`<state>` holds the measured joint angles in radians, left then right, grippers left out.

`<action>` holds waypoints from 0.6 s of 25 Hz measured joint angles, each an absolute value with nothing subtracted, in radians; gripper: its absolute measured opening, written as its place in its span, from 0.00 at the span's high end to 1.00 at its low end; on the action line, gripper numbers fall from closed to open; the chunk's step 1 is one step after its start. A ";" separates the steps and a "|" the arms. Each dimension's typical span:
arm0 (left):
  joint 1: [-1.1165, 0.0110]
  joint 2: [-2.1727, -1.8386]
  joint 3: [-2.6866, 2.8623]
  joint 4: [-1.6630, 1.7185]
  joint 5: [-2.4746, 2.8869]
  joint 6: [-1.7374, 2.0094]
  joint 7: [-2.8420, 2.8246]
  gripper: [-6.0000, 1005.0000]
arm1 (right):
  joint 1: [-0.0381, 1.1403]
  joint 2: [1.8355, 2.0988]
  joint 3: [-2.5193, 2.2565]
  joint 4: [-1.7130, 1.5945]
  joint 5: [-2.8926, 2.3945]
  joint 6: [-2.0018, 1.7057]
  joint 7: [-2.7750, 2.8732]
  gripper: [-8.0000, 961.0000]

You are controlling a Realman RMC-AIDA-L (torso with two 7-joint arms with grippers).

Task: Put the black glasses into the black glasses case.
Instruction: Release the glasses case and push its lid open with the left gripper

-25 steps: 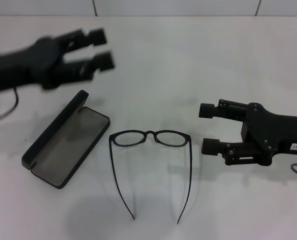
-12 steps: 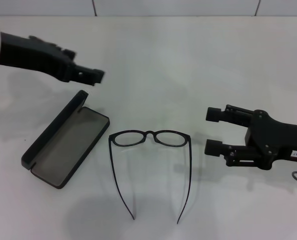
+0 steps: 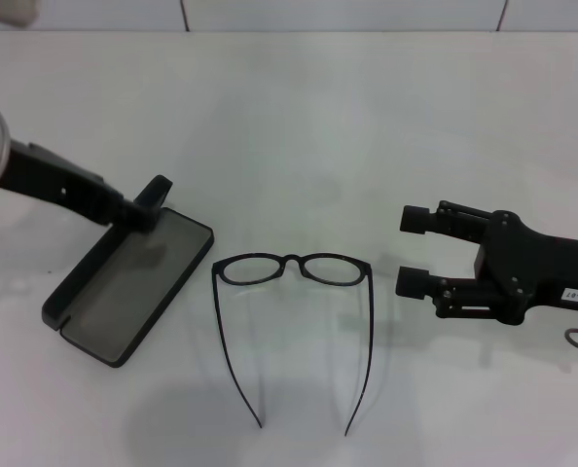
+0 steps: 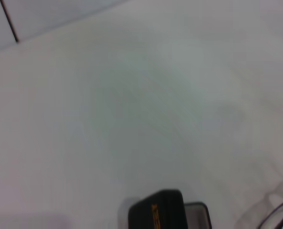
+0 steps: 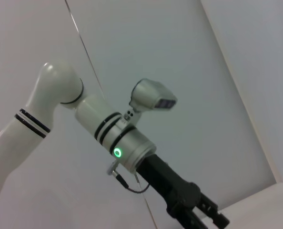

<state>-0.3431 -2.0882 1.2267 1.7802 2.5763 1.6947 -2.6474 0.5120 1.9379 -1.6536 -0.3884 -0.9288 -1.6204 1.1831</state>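
The black glasses [image 3: 291, 269] lie unfolded on the white table [image 3: 328, 117], lenses away from me, temple arms pointing toward the near edge. The black glasses case [image 3: 133, 277] lies open to their left, grey lining up, its lid [image 3: 104, 248] standing along the far-left side. My left gripper [image 3: 139, 211] is still well above the far end of the lid. The left wrist view shows the lid's end with orange lettering [image 4: 156, 213]. My right gripper [image 3: 412, 251] is open and empty, just right of the glasses.
A wall with tile seams [image 3: 182, 14] runs along the table's far edge. The right wrist view shows my left arm [image 5: 108, 129] and its wrist camera [image 5: 153, 95] against the wall.
My left arm has swung down and toward me, from above the table's far left to well above the far end of the case lid. The right gripper has drawn back slightly to the right.
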 joint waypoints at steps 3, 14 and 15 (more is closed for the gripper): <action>-0.342 -2.090 1.245 1.728 2.593 1.672 -2.646 0.14 | 0.512 1.938 -1.654 -0.388 -0.930 -1.619 1.182 0.11; -0.366 -2.092 1.423 1.616 2.781 1.588 -2.690 0.23 | 0.501 1.947 -1.654 -0.388 -0.939 -1.601 1.175 0.11; -0.366 -2.092 1.447 1.619 2.803 1.581 -2.703 0.26 | 0.498 1.947 -1.654 -0.388 -0.939 -1.601 1.173 0.11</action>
<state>-0.3662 -2.0920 1.4473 1.6192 2.8033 1.5811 -2.7028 0.4976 1.9468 -1.6535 -0.3880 -0.9389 -1.6012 1.1729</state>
